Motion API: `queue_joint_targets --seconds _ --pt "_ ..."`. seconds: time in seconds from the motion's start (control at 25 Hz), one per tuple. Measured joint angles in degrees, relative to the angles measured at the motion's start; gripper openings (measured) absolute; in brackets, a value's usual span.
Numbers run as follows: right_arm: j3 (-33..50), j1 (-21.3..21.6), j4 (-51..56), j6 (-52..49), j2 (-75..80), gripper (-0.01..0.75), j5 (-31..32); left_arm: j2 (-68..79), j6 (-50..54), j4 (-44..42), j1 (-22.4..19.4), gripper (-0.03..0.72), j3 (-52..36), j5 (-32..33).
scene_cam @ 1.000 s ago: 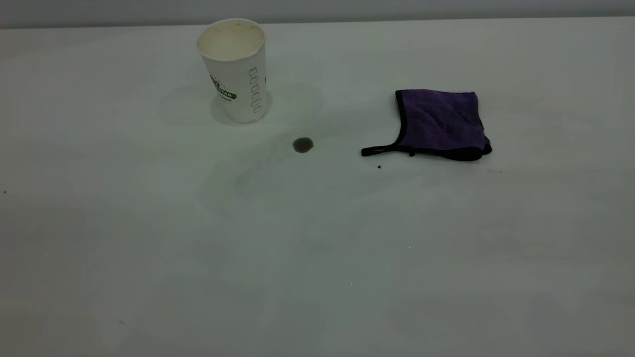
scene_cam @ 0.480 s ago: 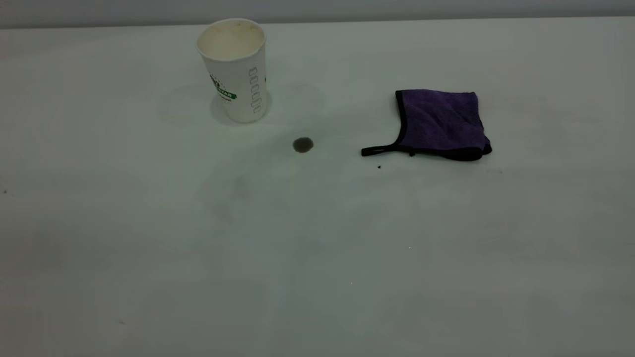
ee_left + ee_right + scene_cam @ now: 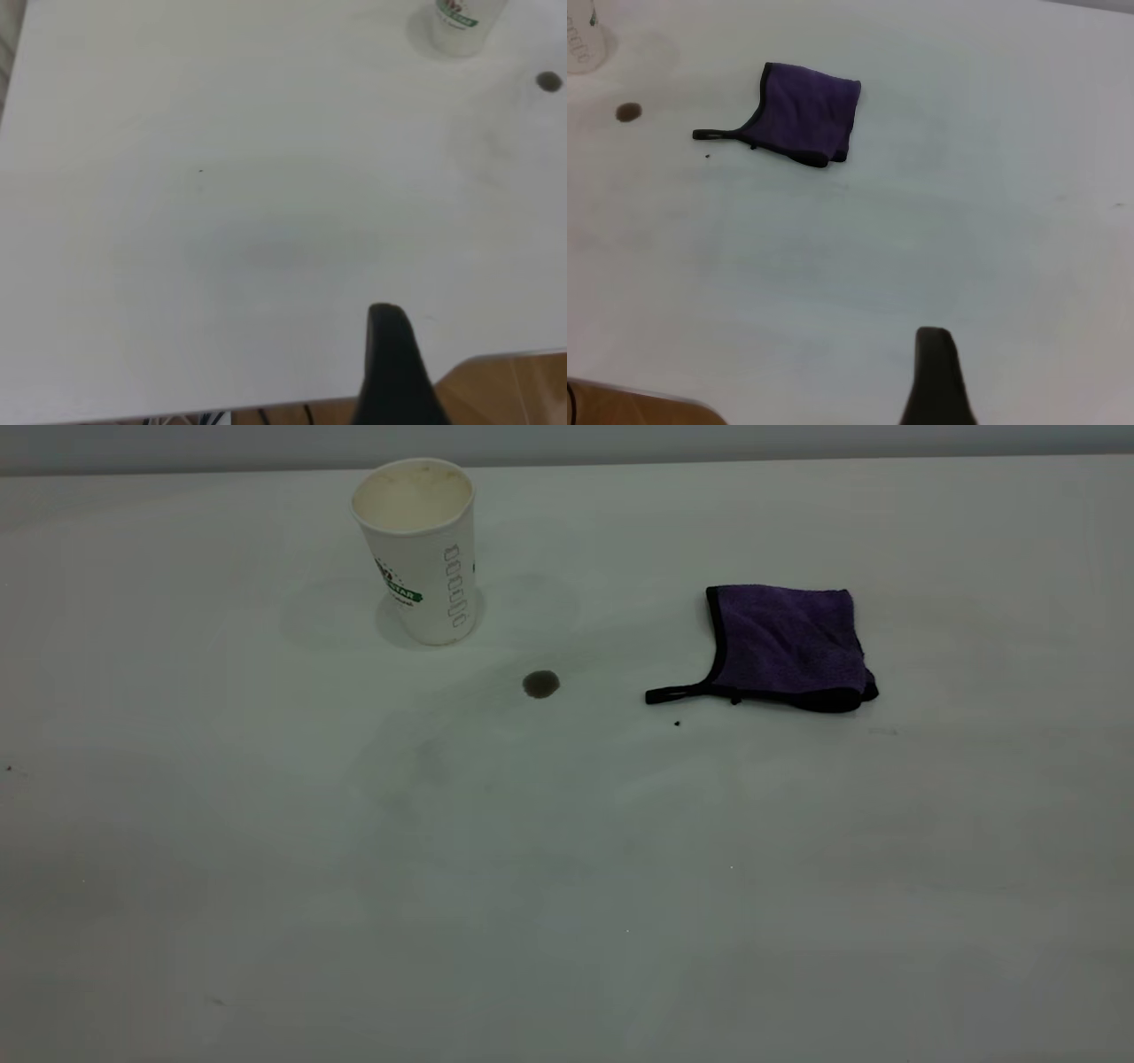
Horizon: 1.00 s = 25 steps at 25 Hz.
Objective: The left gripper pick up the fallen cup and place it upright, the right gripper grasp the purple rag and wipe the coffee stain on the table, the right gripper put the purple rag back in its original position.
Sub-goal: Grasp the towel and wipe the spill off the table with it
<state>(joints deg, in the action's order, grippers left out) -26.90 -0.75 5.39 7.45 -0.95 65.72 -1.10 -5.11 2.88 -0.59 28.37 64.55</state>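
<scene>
The white paper cup (image 3: 416, 549) stands upright at the back left of the table (image 3: 567, 886), its cream inside showing. The coffee stain (image 3: 540, 684) is a small dark round spot in front and to the right of the cup. The purple rag (image 3: 784, 642) lies flat to the right of the stain, its black strap pointing toward it. Neither gripper appears in the exterior view. The left wrist view shows the left gripper (image 3: 390, 354) over the table's near edge, far from the cup (image 3: 461, 22) and stain (image 3: 548, 81). The right gripper (image 3: 935, 372) is well short of the rag (image 3: 808, 113).
A tiny black speck (image 3: 677, 724) lies just in front of the rag's strap. Faint smears mark the tabletop around the stain. The table's near edge and brown floor (image 3: 514, 390) show in the left wrist view. A grey wall runs behind the table.
</scene>
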Motion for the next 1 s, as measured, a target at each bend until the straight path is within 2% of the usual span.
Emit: queue_joint_targets --seconds 0.16,0.4,1.0 --pt "0.0 0.0 0.0 0.0 0.0 0.588 0.0 0.0 0.1 0.0 2.0 0.542 -0.1 0.0" --pt "0.0 0.0 0.0 0.0 0.0 0.588 0.0 0.0 0.1 -0.1 0.6 0.542 -0.1 0.0" --pt "0.0 0.0 0.0 0.0 0.0 0.588 0.0 0.0 0.1 -0.1 0.4 0.542 -0.1 0.0"
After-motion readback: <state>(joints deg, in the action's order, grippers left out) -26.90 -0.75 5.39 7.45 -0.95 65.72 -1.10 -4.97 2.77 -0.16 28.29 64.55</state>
